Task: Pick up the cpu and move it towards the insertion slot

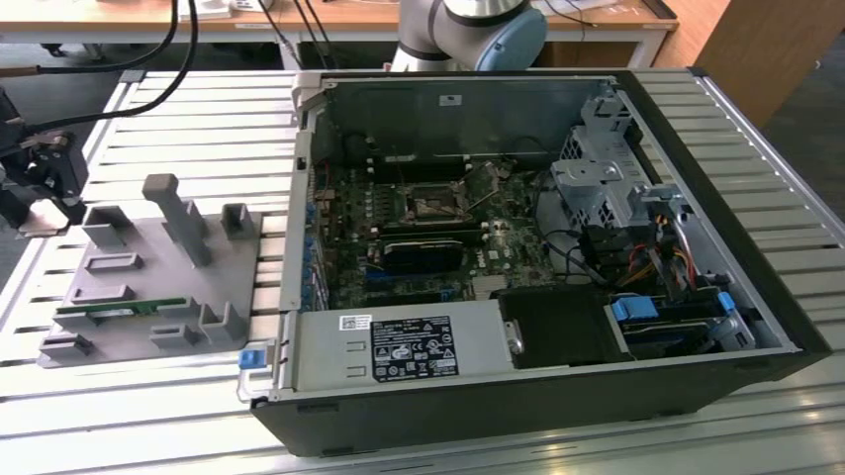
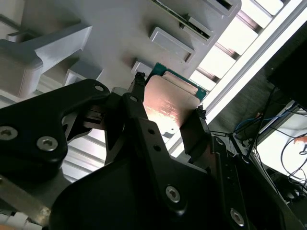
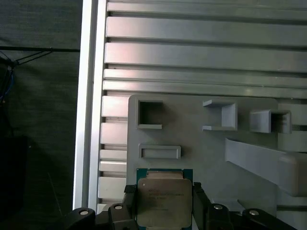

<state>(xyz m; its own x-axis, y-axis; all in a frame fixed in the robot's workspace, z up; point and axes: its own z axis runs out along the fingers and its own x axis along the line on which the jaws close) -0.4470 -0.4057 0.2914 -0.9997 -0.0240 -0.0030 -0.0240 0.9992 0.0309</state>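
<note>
Two fingers (image 3: 130, 197) of your gripper (image 3: 163, 191) are pinching the cpu (image 3: 163, 205) by its edges; you're hanging it over the grey tray (image 3: 201, 143), well apart from the insertion slot (image 1: 432, 205) inside the case (image 1: 528, 401).

In the first wrist view the cpu (image 3: 164, 201) runs off the picture's lower edge, its flanks covered by the fingers (image 3: 130, 203) of the end effector (image 3: 163, 194). In the second wrist view the end effector's black body hides the cpu's lower part. In the exterior view the left edge crops the end effector, and the inside of the insertion slot (image 1: 433, 205) is too small to make out.
</note>
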